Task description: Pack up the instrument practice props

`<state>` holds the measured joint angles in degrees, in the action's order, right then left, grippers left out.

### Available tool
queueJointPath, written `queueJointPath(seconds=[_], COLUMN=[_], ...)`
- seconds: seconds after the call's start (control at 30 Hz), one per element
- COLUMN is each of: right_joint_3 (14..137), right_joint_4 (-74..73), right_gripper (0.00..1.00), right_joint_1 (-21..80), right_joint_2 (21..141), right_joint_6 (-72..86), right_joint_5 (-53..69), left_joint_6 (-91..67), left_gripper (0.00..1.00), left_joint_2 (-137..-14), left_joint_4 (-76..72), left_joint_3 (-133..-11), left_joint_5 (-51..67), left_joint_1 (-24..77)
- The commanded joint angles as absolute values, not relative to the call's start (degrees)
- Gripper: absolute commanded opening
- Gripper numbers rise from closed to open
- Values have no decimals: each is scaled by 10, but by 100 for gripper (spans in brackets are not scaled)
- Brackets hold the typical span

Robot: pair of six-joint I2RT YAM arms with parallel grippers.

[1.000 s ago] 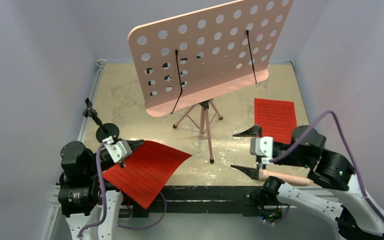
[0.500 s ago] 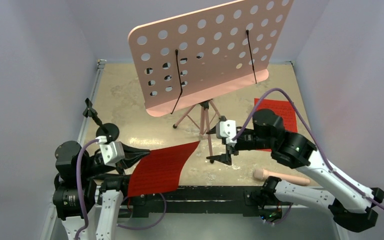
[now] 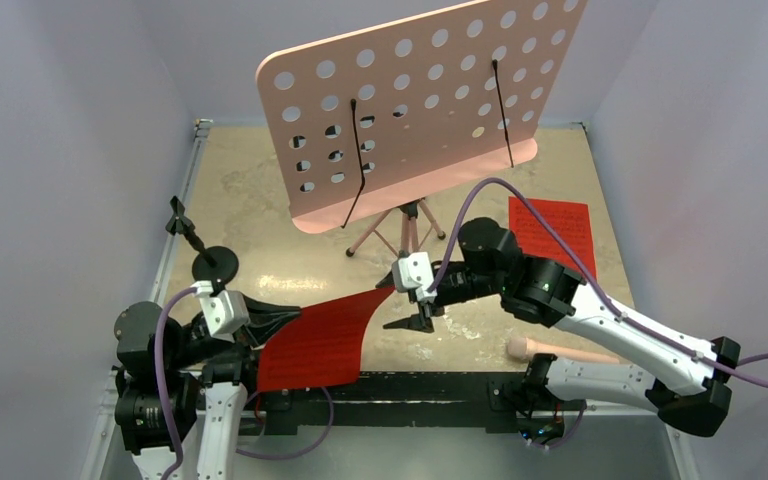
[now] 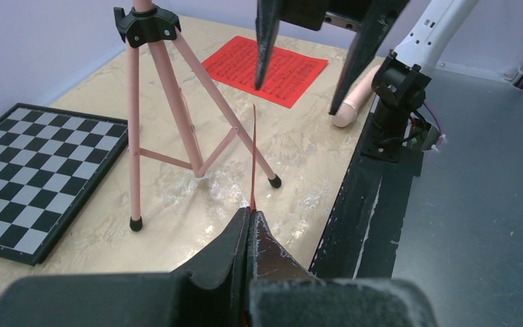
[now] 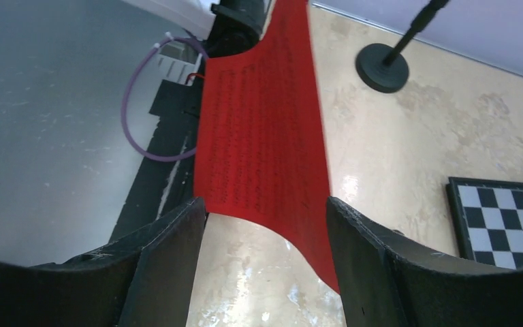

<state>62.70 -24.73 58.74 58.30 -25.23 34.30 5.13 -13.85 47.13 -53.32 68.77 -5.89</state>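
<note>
As your right gripper (image 5: 265, 228) straddles the free end of the curled red sheet (image 3: 325, 335), watch it. Close skewed and you'll crease the paper; pull against the other clamp and it could tear. It's also just beside the pink music stand's (image 3: 415, 100) near leg, so a nudge could topple it. The right jaws are apart around the sheet's edge, contact unclear. The left gripper (image 4: 250, 216) is pinched tight on the sheet, at near left.
</note>
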Motion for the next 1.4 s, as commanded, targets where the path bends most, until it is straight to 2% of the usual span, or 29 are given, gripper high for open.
queueJointPath(seconds=[0.0,0.23,0.37,0.57,0.8,0.83,0.93,0.97,1.0,1.03,1.1,1.13,1.2,1.37], right_joint_3=[620,633,643,639,639,640,643,645,649,655,667,664,644,643], right_joint_4=[-221,-179,-191,-220,-239,-240,-252,-259,-273,-293,-351,-380,-436,-589], right_gripper=[69,73,71,49,3,0,0,0,0,0,0,0,0,0], right_joint_1=[609,613,613,613,613,612,613,613,613,613,611,609,599,565], right_joint_2=[585,612,629,643,626,627,632,632,630,627,609,585,536,431], right_joint_6=[-266,-246,-245,-247,-247,-248,-260,-267,-278,-305,-343,-380,-435,-489], right_joint_5=[356,299,298,314,304,300,287,284,283,284,288,287,295,271], left_joint_6=[25,29,31,30,43,43,46,46,45,47,57,66,79,49], left_gripper=[0,0,0,0,0,0,0,2,18,30,51,57,61,62], left_joint_2=[-129,-118,-114,-117,-114,-116,-119,-120,-121,-122,-124,-127,-132,-143], left_joint_4=[438,451,458,453,458,458,457,457,457,457,458,460,463,401], left_joint_3=[-524,-524,-528,-528,-522,-523,-524,-525,-526,-528,-534,-537,-535,-501], left_joint_5=[675,670,669,653,658,658,661,659,657,653,644,641,636,641], left_joint_1=[-61,-62,-62,-66,-66,-67,-66,-67,-67,-67,-68,-67,-67,-67])
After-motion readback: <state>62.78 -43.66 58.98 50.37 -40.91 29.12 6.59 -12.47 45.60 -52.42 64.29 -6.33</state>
